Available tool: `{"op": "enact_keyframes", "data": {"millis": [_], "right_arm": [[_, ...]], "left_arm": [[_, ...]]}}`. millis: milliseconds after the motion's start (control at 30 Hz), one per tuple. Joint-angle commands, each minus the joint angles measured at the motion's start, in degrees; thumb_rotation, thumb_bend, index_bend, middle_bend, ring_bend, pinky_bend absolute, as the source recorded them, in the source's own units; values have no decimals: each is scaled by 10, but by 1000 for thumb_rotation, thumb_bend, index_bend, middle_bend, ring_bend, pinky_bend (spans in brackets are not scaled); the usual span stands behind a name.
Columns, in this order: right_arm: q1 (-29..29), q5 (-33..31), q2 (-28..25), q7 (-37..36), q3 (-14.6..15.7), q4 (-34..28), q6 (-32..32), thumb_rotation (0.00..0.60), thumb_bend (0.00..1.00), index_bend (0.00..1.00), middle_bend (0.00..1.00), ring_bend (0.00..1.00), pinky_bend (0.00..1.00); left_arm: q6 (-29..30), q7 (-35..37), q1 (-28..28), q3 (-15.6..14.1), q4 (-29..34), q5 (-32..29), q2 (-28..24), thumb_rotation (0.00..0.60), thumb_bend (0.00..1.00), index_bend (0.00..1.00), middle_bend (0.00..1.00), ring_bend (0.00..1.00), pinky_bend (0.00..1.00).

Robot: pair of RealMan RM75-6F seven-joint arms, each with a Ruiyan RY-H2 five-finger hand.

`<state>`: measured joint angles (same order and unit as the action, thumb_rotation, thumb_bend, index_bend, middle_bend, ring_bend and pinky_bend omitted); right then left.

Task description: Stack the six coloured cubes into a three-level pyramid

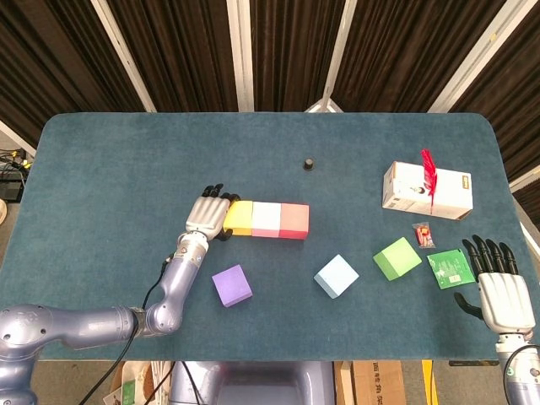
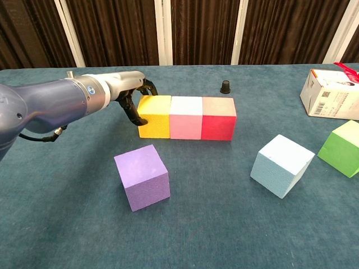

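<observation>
I'm resting my left hand (image 1: 207,217) against the yellow cube (image 1: 238,218) just beside it — fingers curled, gripping nothing; my right hand (image 1: 499,287) is hovering spread open.

Glossy blue-grey arms, silver hands (image 1: 205,216) with black fingers (image 1: 488,252), black cable.

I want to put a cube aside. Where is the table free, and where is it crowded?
Free: the far strip behind the yellow cube, pink cube and red cube, and the left end beyond the left hand. Crowded: the right side, around the green cube, white box and right hand.
</observation>
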<state>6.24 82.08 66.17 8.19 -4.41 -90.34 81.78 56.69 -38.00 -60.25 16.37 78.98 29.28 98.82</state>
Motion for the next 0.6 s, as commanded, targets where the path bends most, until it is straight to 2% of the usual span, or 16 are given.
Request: {"op": "enact_keyframes", "data": {"millis": [33, 600], "right_arm": [[0, 0, 0, 0, 0, -1, 0, 600, 242, 96, 90, 0, 0], [-1, -3, -1, 1, -2, -2, 1, 600, 242, 96, 95, 0, 0]], "left_arm": [[0, -1, 0, 0, 1, 0, -1, 600, 385, 219, 205, 0, 0], [-5, -12, -3, -3, 10, -18, -8, 600, 356, 149, 136, 0, 0]]}}
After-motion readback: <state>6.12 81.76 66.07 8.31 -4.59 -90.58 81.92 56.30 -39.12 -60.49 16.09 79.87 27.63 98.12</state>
